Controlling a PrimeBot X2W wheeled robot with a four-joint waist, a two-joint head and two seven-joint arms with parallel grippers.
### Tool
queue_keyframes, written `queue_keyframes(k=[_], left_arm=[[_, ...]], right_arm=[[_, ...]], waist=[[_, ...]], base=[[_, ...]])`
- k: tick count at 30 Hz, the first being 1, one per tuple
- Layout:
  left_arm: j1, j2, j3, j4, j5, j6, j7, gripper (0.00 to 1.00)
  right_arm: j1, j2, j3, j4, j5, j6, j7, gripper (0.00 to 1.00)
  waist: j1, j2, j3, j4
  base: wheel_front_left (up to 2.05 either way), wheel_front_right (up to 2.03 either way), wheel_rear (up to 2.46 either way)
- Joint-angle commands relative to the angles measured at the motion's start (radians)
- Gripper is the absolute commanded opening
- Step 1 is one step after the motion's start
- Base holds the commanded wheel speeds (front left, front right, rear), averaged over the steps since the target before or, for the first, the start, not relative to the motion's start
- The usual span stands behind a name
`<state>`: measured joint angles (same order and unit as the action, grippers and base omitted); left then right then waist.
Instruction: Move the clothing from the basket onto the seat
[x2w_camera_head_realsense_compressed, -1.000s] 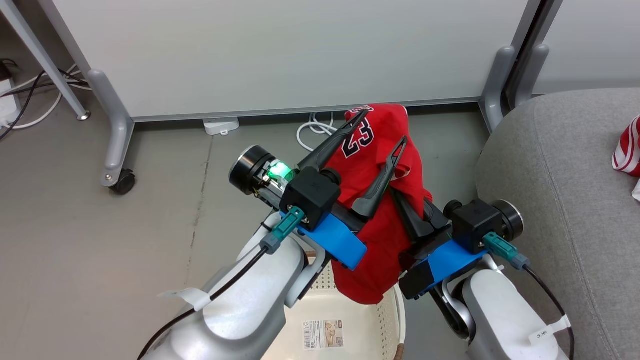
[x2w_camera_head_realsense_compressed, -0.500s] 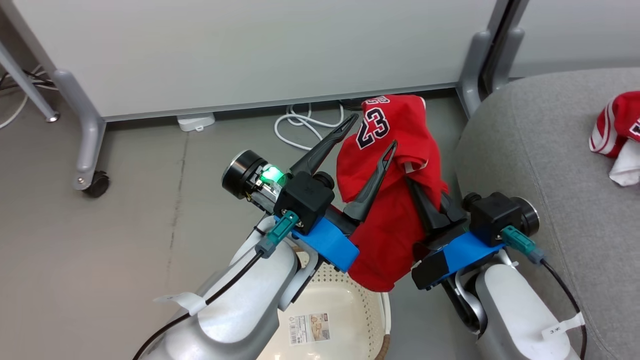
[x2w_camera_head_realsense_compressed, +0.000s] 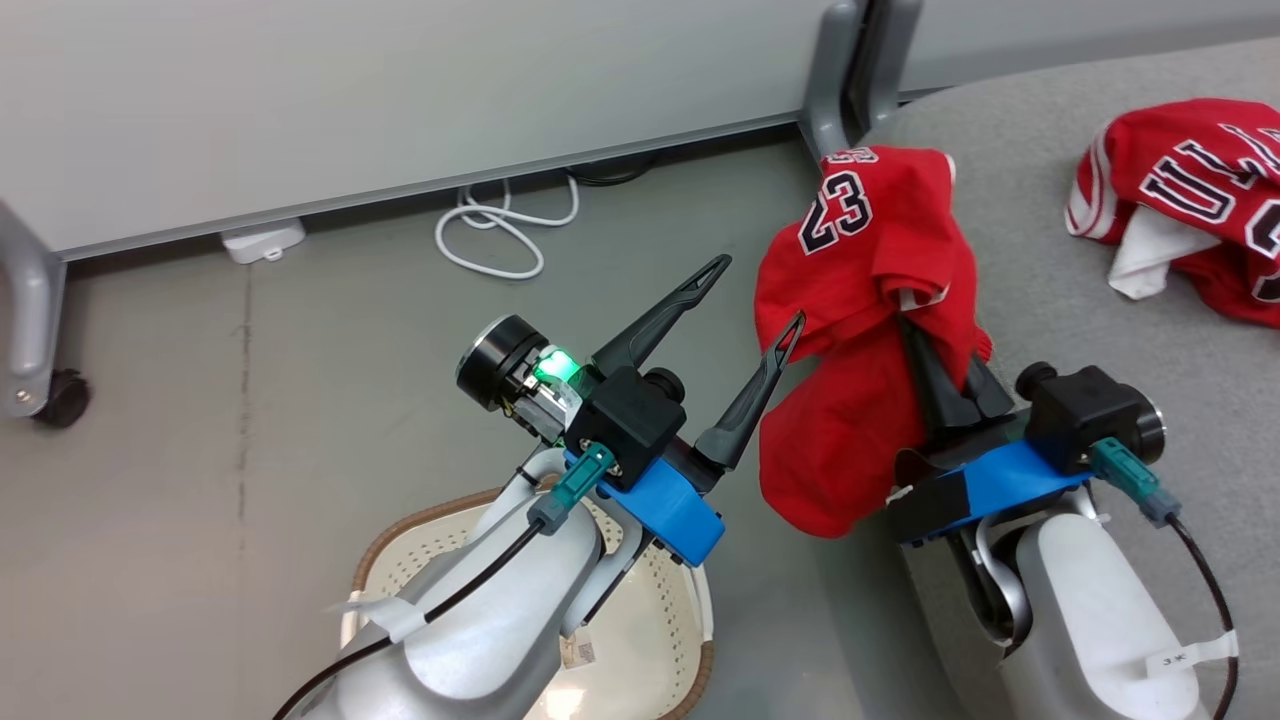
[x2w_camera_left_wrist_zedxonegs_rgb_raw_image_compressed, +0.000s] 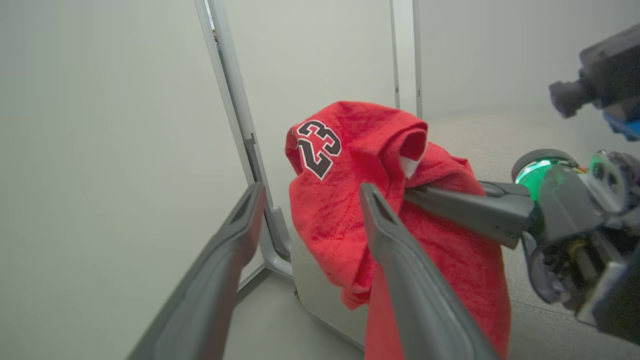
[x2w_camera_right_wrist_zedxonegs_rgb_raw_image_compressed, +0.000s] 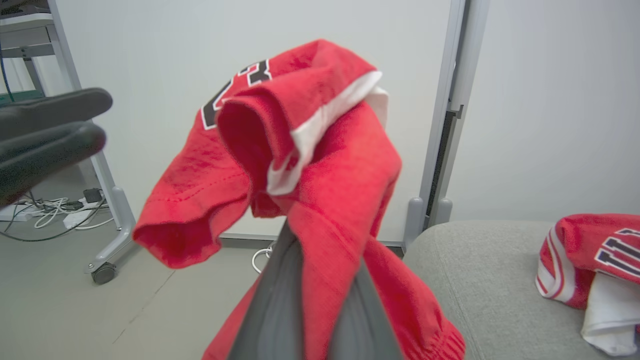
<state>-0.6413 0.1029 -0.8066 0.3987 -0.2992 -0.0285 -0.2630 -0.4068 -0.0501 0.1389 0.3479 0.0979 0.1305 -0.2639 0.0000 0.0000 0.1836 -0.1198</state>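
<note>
The red garment with the "23" on it (x2w_camera_head_realsense_compressed: 860, 300) is up in the air, draped in a loose bundle over the fingers of the right gripper (x2w_camera_head_realsense_compressed: 925, 360). Those fingers are pressed together with the cloth pinched between them, and folds of red with a strip of white trim spill down on either side. From where I stand it hangs about at the rounded edge of the grey seat (x2w_camera_head_realsense_compressed: 1050, 300), partly over the cushion and partly over the floor (x2w_camera_head_realsense_compressed: 250, 350) – I can't tell whether any of it touches the fabric below.

The other red garment (x2w_camera_head_realsense_compressed: 1190, 190), the one with big block letters and white stripes, lies crumpled on the seat, well apart from the hanging one.

Just beside the held garment, on its left, the left gripper (x2w_camera_head_realsense_compressed: 762, 290) has its two dark fingers spread wide with nothing between them. The nearer fingertip sits right by the cloth; whether it touches it I can't say.

Lower down, the cream basket (x2w_camera_head_realsense_compressed: 420, 517) with its brown rim stands on the floor, mostly hidden under the left forearm – what I can see of its inside holds no clothes, just a label stuck to the bottom.

Behind it all, a pale partition panel (x2w_camera_head_realsense_compressed: 300, 100) stands on grey legs, with a white cable (x2w_camera_head_realsense_compressed: 490, 235) coiled on the floor at its foot.
</note>
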Motion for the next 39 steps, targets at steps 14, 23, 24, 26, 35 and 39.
queue_keyframes(k=[14, 23, 24, 26, 35, 39], left_arm=[[-0.01, 0.003, -0.03, 0.024, 0.008, -0.018, -0.003, 1.0], [-0.013, -0.002, -0.045, 0.034, 0.006, -0.021, -0.003, 1.0], [-0.012, -0.002, -0.047, 0.035, 0.006, -0.021, -0.003, 1.0], [-0.01, -0.002, -0.049, 0.035, 0.005, -0.022, -0.003, 1.0], [-0.01, -0.003, -0.053, 0.032, 0.002, -0.02, -0.003, 1.0], [-0.02, 0.0, -0.053, 0.028, 0.006, -0.018, -0.003, 1.0]], right_arm=[[0.051, 0.0, -0.138, -0.064, -0.032, 0.0, -0.001, 0.0], [0.098, 0.0, -0.204, -0.091, -0.04, 0.0, -0.001, 0.0], [0.104, 0.0, -0.209, -0.094, -0.042, 0.0, -0.001, 0.0], [0.114, 0.0, -0.218, -0.099, -0.042, 0.0, -0.001, 0.0], [0.091, 0.0, -0.218, -0.121, -0.057, 0.0, -0.001, 0.0], [0.048, 0.0, -0.222, -0.139, -0.07, 0.0, -0.001, 0.0]], waist=[[0.0, 0.0, 0.038, -0.143], [0.0, 0.0, 0.045, -0.177], [0.0, 0.0, 0.045, -0.179], [0.0, 0.0, 0.045, -0.183], [0.0, 0.0, 0.054, -0.181], [0.0, 0.0, 0.071, -0.173]], base=[[0.0, 0.0, 0.0], [0.0, 0.0, 0.0], [0.0, 0.0, 0.0], [0.0, 0.0, 0.0], [0.0, 0.0, 0.0], [0.0, 0.0, 0.0]])
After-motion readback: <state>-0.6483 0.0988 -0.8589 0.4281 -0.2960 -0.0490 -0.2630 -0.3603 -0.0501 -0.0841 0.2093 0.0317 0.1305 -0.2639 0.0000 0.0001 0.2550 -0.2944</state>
